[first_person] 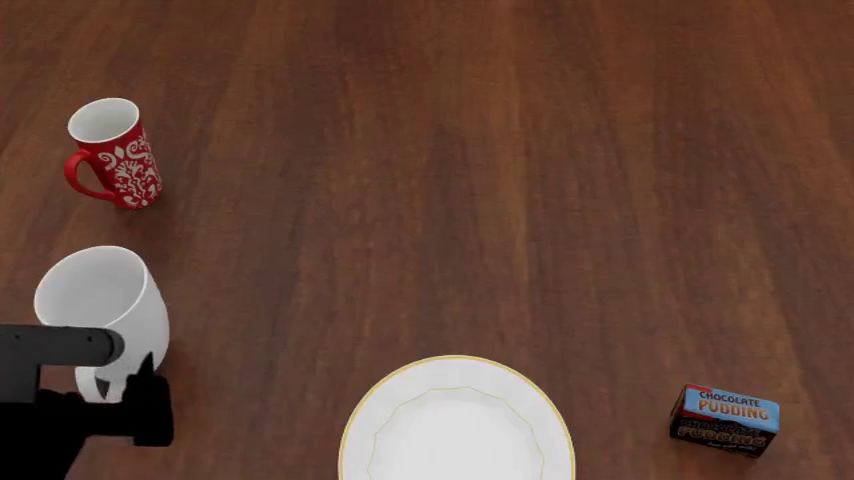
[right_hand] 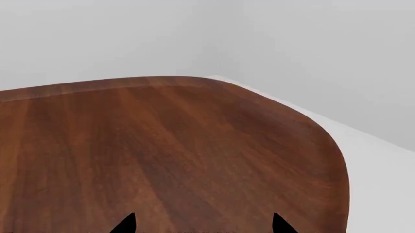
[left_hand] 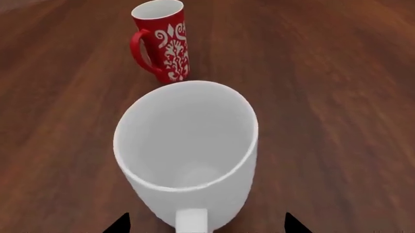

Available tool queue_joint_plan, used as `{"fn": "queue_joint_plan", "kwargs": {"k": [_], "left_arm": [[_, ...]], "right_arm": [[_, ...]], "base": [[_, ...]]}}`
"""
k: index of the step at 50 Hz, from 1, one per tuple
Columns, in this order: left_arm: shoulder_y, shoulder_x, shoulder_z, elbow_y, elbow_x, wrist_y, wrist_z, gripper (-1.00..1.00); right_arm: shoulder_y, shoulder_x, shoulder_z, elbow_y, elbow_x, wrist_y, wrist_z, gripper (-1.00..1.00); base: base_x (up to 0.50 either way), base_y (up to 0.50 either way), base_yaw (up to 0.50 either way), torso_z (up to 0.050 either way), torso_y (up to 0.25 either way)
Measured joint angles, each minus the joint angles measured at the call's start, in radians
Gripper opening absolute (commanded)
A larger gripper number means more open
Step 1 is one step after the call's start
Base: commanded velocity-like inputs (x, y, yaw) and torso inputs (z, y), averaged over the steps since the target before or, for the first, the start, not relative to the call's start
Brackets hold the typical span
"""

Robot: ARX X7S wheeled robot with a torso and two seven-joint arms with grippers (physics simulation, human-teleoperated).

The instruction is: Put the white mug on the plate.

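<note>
Standing upright at the counter's (first_person: 534, 150) eight o'clock, handle turned toward the left pincer (left_hand: 206, 224) whose spread tips are flanking but not touching it, the white mug (left_hand: 188, 145), with the plate (first_person: 458, 425) waiting at six o'clock.

The small box (first_person: 725, 420) just beside the plate (first_person: 458, 420) reads "CHOCOLATE PUDDING" on its blue top; its darker side print is illegible.

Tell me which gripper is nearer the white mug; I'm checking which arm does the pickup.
Left. The left gripper is right at the white mug, its tips either side of the handle. The right gripper sees only bare table, no mug near it.
</note>
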Motion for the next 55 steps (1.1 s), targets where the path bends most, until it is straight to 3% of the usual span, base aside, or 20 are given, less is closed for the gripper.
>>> {"fn": "queue_joint_plan", "kwargs": {"k": [34,35,44,55], "left_arm": [[-0.043,0.014,0.005,-0.196,-0.006,0.066,0.019,1.0],[-0.044,0.015,0.005,-0.198,-0.006,0.066,0.019,-1.0],[-0.038,0.012,0.008,-0.141,0.0,0.044,-0.008,-1.0],[-0.016,-0.005,0.014,0.08,-0.027,-0.079,-0.03,-1.0]], "right_arm": [[-0.013,0.009,-0.007,0.006,0.016,-0.013,0.016,1.0],[-0.013,0.009,-0.007,0.007,0.017,-0.014,0.016,1.0],[-0.016,0.011,-0.009,0.016,0.021,-0.021,0.019,1.0],[-0.017,0.014,-0.014,0.022,0.025,-0.024,0.023,1.0]], "base": [[0.0,0.0,0.0,0.0,0.0],[0.0,0.0,0.0,0.0,0.0],[0.0,0.0,0.0,0.0,0.0],[0.0,0.0,0.0,0.0,0.0]]}}
